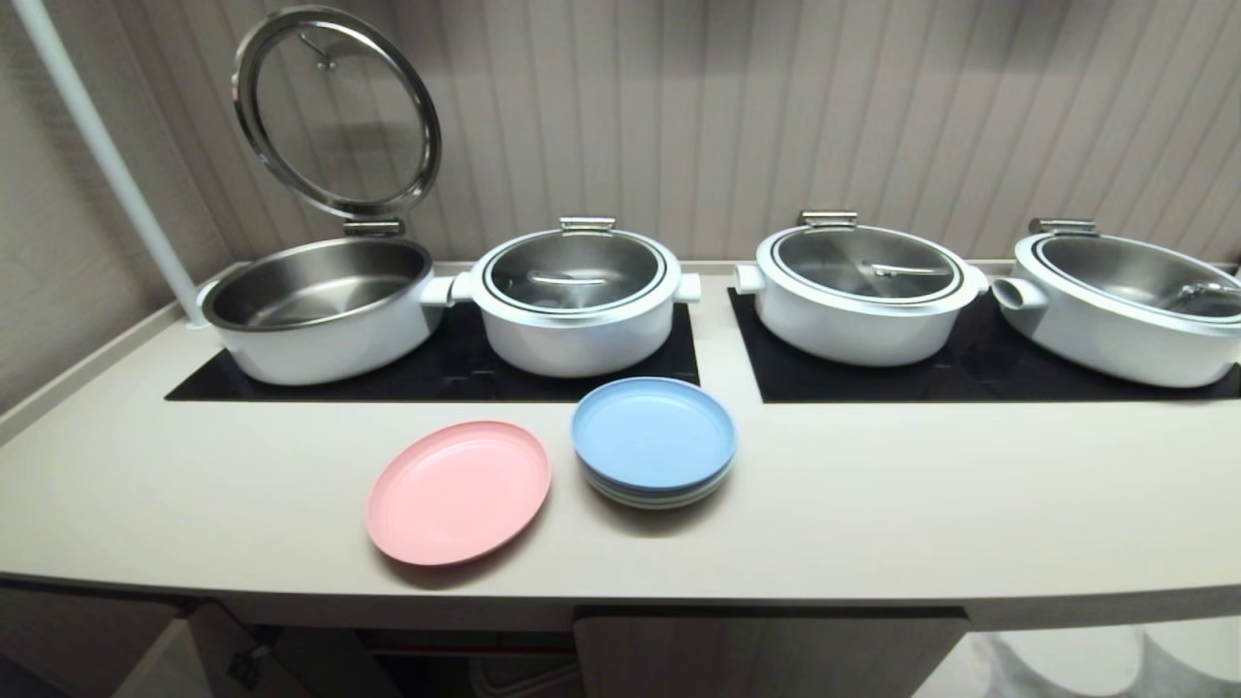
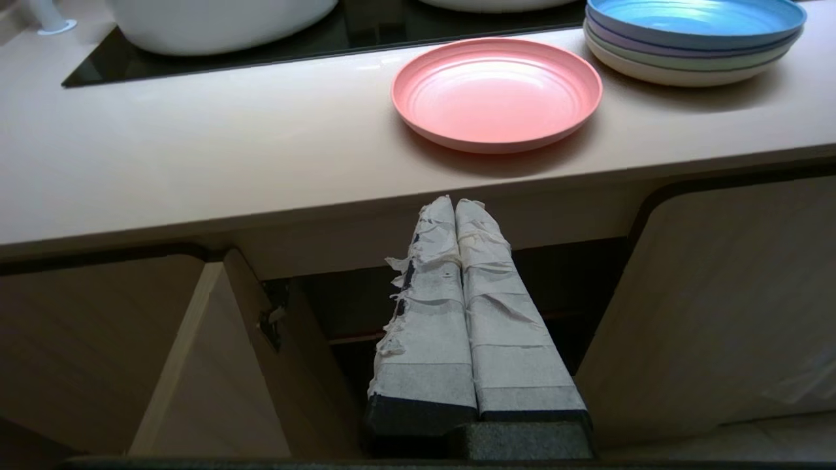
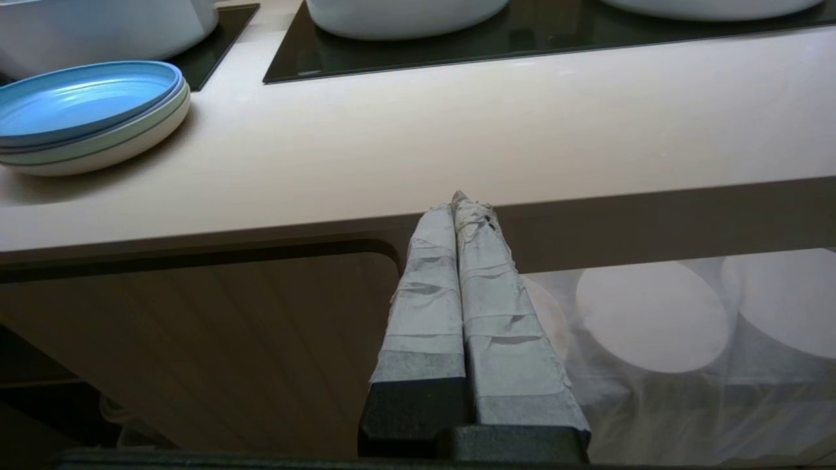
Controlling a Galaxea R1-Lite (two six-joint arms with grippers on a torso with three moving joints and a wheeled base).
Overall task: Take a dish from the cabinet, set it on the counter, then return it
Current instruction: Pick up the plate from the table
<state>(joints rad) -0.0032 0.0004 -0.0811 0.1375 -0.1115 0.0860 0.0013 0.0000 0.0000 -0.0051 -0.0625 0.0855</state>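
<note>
Beige counter point(image 1: 873, 504) bears the pink dish point(image 1: 458, 491); both grippers clenched, empty.

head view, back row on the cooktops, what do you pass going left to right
open pot with raised lid → lidded pot → second lidded pot → lidded pot cut off by the right edge

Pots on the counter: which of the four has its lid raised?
The leftmost pot: its glass lid stands upright on its hinge; the other three are covered.
</note>
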